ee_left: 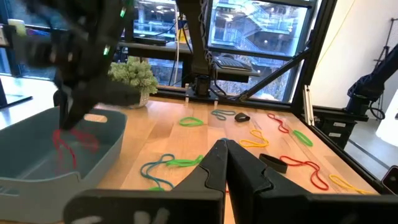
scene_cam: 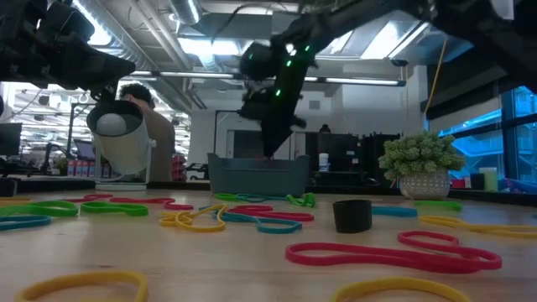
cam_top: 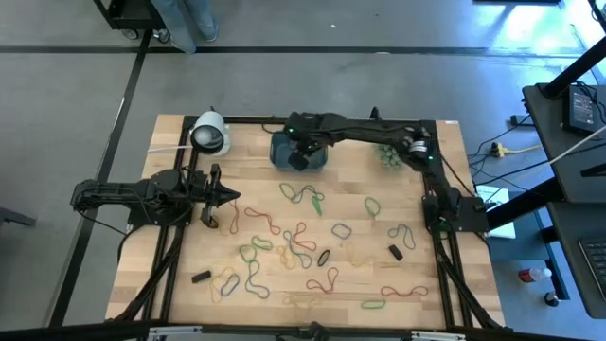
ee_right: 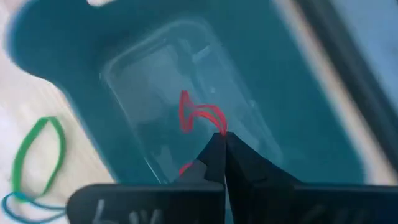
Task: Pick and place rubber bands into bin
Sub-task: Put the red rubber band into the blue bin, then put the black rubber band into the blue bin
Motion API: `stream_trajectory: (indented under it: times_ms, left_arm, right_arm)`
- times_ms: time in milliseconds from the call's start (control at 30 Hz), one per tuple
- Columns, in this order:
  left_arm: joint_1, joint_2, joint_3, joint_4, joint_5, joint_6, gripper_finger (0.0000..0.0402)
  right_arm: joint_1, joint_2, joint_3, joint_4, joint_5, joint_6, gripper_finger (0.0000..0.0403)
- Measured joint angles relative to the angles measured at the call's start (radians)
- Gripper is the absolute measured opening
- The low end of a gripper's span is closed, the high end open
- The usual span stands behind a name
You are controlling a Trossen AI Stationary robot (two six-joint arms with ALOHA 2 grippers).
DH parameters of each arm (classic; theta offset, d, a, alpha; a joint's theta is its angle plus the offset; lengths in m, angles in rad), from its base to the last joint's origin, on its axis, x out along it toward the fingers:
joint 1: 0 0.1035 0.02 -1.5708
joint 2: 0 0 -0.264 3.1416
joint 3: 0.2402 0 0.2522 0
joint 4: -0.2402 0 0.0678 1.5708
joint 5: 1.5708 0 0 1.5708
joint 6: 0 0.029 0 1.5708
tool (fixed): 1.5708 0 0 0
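High view: wooden plank desk (cam_top: 284,275) strewn with thin floppy rubber bands (cam_top: 303,242), red, green, yellow, blue. Teal plastic bin (cam_top: 284,152), rounded corners, near far edge. Right tool (cam_top: 301,159) above bin. Left tool (cam_top: 230,197) over desk's left side, fingers pressed together, empty.

Low view: right tool (scene_cam: 270,151) dipping into bin (scene_cam: 256,174). Spiky green ball plant (scene_cam: 421,159) in white pot.

Left wrist view: left tool (ee_left: 225,148) pressed together. Red band (ee_left: 67,142) dangling inside bin (ee_left: 37,162).

Right wrist view: right tool (ee_right: 221,138) pinching red band (ee_right: 199,117) over bin's smooth floor (ee_right: 155,74).
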Motion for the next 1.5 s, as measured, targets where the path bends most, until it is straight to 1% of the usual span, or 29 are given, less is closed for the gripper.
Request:
stream_trajectory:
  times_ms: [133, 267, 633, 733, 800, 867, 967, 1067, 1167, 1233, 1267, 1367, 1500]
  left_arm:
    - [0.0, 0.0, 0.0, 0.0, 0.0, 0.0, 0.0001]
    - [0.0, 0.0, 0.0, 0.0, 0.0, 0.0, 0.0001]
    - [0.0, 0.0, 0.0, 0.0, 0.0, 0.0, 0.0001]
    - [0.0, 0.0, 0.0, 0.0, 0.0, 0.0, 0.0001]
    - [0.0, 0.0, 0.0, 0.0, 0.0, 0.0, 0.0001]
    - [0.0, 0.0, 0.0, 0.0, 0.0, 0.0, 0.0001]
    - [0.0, 0.0, 0.0, 0.0, 0.0, 0.0, 0.0001]
    - [0.0, 0.0, 0.0, 0.0, 0.0, 0.0, 0.0001]
    - [0.0, 0.0, 0.0, 0.0, 0.0, 0.0, 0.0001]
    - [0.0, 0.0, 0.0, 0.0, 0.0, 0.0, 0.0001]
    - [0.0, 0.0, 0.0, 0.0, 0.0, 0.0, 0.0001]
    - [0.0, 0.0, 0.0, 0.0, 0.0, 0.0, 0.0001]
    - [0.0, 0.0, 0.0, 0.0, 0.0, 0.0, 0.0001]
  right_arm:
    - [-0.002, 0.07, 0.02, 0.033, -0.016, -0.002, 0.0]
    - [-0.002, 0.095, 0.02, 0.049, -0.017, -0.002, 0.0012]
    - [-0.004, 0.088, 0.022, 0.041, -0.017, 0.016, 0.0104]
    - [-0.004, 0.088, 0.022, 0.024, -0.017, 0.013, 0.0121]
    - [-0.004, 0.088, 0.022, 0.005, -0.026, -0.013, 0.0125]
    - [-0.004, 0.082, 0.022, -0.006, -0.045, -0.029, 0.0123]
    - [-0.004, 0.053, 0.021, -0.008, -0.061, -0.036, 0.0107]
    - [-0.003, 0.024, 0.021, -0.009, -0.061, -0.043, 0.0079]
    - [-0.004, -0.007, 0.021, -0.021, -0.061, -0.061, 0.004]
    - [-0.001, -0.04, 0.018, -0.044, -0.061, -0.065, 0.0013]
    - [0.002, -0.063, 0.003, -0.047, -0.061, -0.068, 0.0008]
    - [0.015, -0.158, -0.109, 0.009, -0.06, -0.063, 0.0014]
    - [0.043, -0.348, -0.364, 0.205, -0.06, -0.028, 0.0016]
